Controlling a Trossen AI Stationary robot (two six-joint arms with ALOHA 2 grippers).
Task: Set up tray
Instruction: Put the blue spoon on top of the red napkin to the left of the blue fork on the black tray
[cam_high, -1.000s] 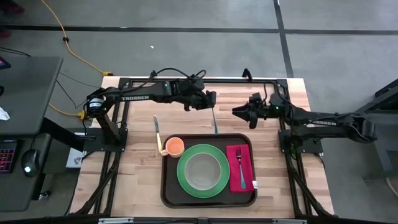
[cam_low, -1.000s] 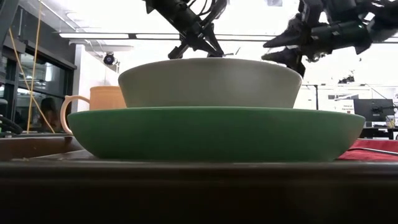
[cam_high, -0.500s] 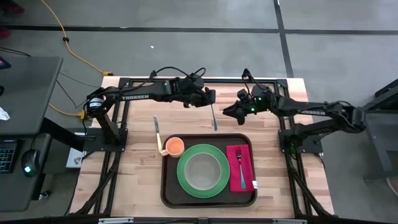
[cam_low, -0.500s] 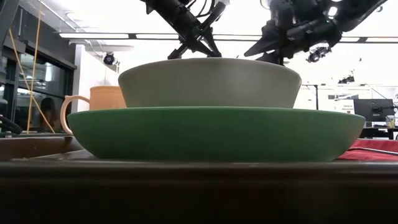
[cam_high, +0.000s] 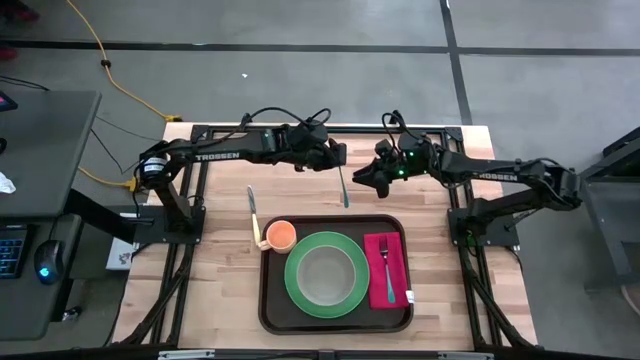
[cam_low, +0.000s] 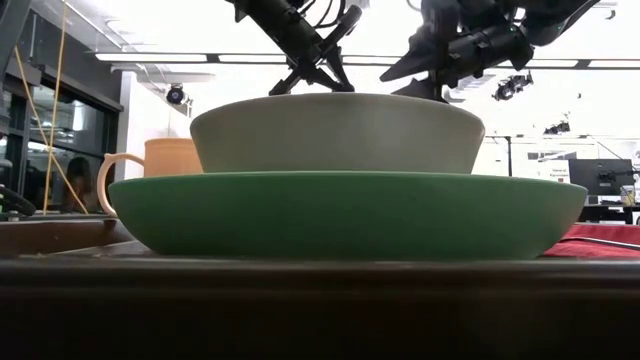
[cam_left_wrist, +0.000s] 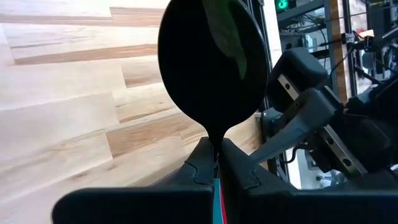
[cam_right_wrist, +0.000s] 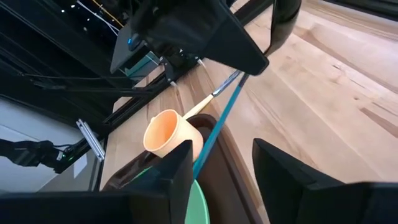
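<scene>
High view gives you the layout: the tray (cam_high: 336, 322) sits on the tabletop at about 6 o'clock from both arms, already carrying a green plate (cam_high: 326, 274) with a bowl (cam_high: 325, 273) in it, an orange cup (cam_high: 281, 236) at its 10 o'clock corner and a fork (cam_high: 387, 268) on a magenta napkin (cam_high: 386, 250) at 3 o'clock. You should expect the tray to be stiff, fairly light plastic, smooth and a little slippery; take it by the raised rim at a bare stretch if you ever move it, and keep it level. The left gripper (cam_high: 337, 157) hangs at 12 o'clock of the tray, its fingers pressed together on a spoon (cam_high: 343, 187) that points down toward the rim. The right gripper (cam_high: 365, 178) is just beside it with fingers spread, holding nothing. A knife (cam_high: 252, 208) lies off the tray at 10 o'clock. Left wrist view shows you the pinch on the spoon's neck, which the low view hides behind the bowl.
</scene>
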